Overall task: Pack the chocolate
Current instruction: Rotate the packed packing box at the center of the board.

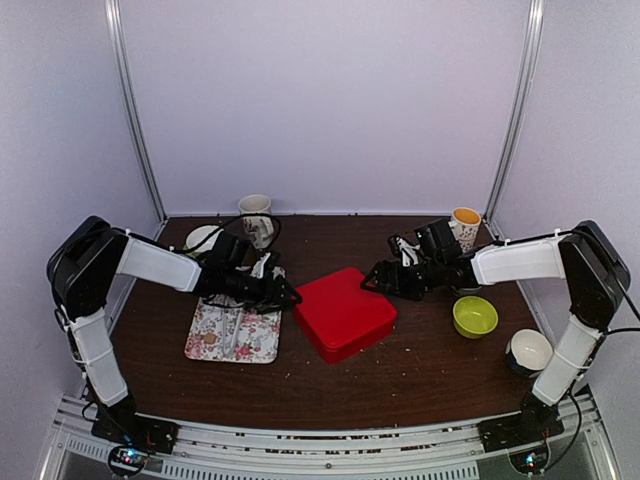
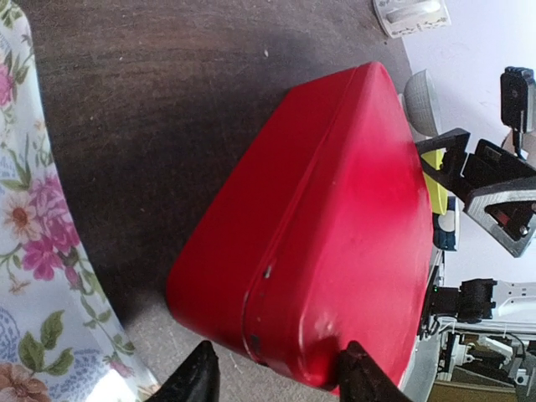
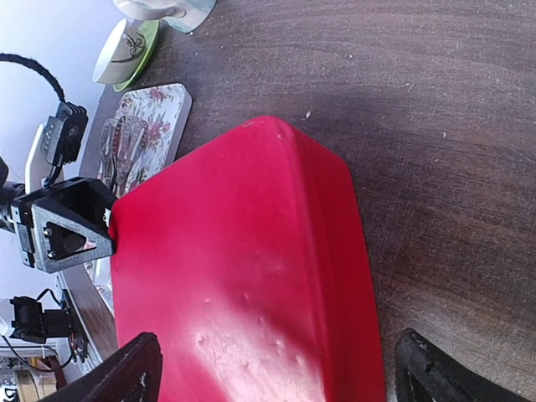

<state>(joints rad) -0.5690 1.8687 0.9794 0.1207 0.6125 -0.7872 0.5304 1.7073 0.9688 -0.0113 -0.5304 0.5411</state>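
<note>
The red box [image 1: 343, 313] is sitting shut in the middle of the worktop [image 1: 400, 385], and both arms are reaching in over it from opposite sides. The left hand [image 2: 280, 378] is standing partly open at the box's left corner, one finger over the lid and the other off the box on the tray side, gripping nothing. The right hand [image 3: 280, 373] is spread wide over the box's far right end and is likewise holding nothing. The chocolate itself is not showing clearly in any view. A brownish speck [image 1: 210, 340] is lying on the floral tray [image 1: 262, 345] beside the tongs [image 1: 232, 325] and may be one piece, and whether any is lying inside the closed box cannot be told. Such tiny pieces are probably going to be light and stiff, yet easy to flick away, roll or smear, so a gentle pinch across the middle of each, low to the tray, looks safest. The lid is looking smooth and glossy, probably slippery, so the seam along its rim is likely offering the better hold.
</note>
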